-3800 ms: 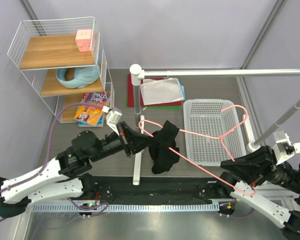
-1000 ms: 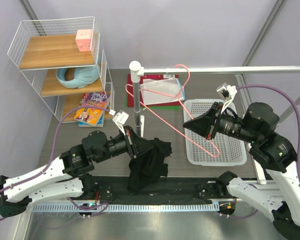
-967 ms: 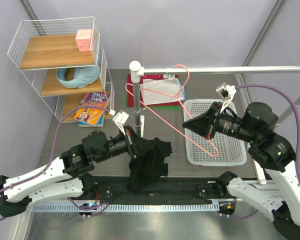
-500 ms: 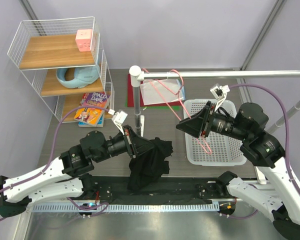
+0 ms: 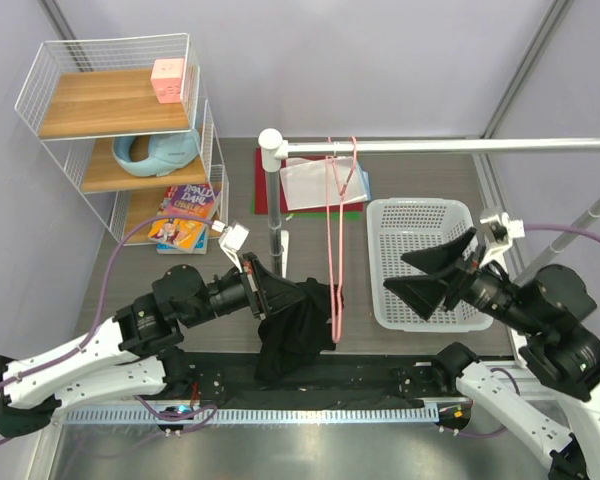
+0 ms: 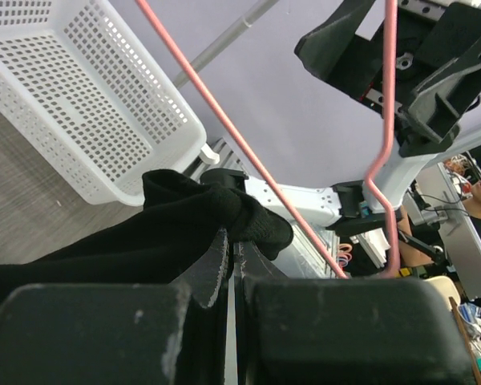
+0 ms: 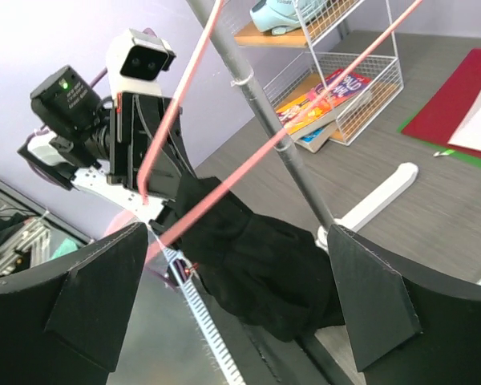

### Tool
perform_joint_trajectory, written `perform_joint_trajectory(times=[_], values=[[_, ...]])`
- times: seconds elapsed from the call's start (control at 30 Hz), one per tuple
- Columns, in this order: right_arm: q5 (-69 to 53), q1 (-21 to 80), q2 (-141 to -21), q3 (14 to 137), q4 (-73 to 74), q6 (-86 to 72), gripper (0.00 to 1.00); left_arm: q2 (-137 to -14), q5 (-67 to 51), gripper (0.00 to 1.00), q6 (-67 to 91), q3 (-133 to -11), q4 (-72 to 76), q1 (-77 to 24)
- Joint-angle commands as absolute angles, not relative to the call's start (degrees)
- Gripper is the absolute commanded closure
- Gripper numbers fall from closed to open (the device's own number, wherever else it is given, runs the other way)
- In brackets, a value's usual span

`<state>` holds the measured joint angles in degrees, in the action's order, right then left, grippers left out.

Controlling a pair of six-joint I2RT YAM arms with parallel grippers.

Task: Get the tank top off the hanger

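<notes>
Left gripper point(image 5: 264, 294) was clamped on a bunched fold of the tank top point(image 5: 298, 328), which drooped limp just beside the hanger point(image 5: 333, 240) hung on the rail point(image 5: 430, 146). Right gripper point(image 5: 426, 274) stood spread and empty. Such soft, light cloth likely handled best pinched at a gathered fold.

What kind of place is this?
Probably a robot test booth staged as a home laundry corner: two robot arms bolted to a table, a clothes rail, a white basket and a wire shelf holding books.
</notes>
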<state>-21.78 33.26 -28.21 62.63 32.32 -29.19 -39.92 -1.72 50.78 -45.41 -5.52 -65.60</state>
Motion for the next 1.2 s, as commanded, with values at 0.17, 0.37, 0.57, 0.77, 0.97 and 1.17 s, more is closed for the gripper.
perform_joint_trajectory(times=[0.17, 0.37, 0.57, 0.77, 0.97, 1.17], values=[[-29.5, 33.0, -18.5, 54.4, 33.3, -22.7, 0.0, -39.5, -9.6, 1.0, 54.0, -48.4, 3.4, -65.6], [-35.2, 33.0, -16.4, 47.1, 29.3, -22.7, 0.0, -39.7, -7.2, 1.0, 55.9, -44.7, 5.4, -65.6], [-41.7, 33.0, -18.8, 33.9, 12.7, -28.6, 0.0, -41.8, -5.1, 1.0, 57.0, -43.5, 7.5, -65.6], [-45.2, 34.2, -23.6, 24.0, -8.9, -39.6, 0.0, -42.6, -1.0, 1.0, 57.8, -43.2, 5.5, -65.6], [-36.9, 47.4, -33.3, 21.0, -17.8, -37.2, 0.0, -44.5, 2.5, 0.99, 58.1, -43.5, 4.3, -65.6], [-23.2, 58.8, -39.4, 17.7, -25.6, -34.7, 0.0, -45.7, 2.6, 1.0, 58.8, -43.5, 4.4, -65.6]])
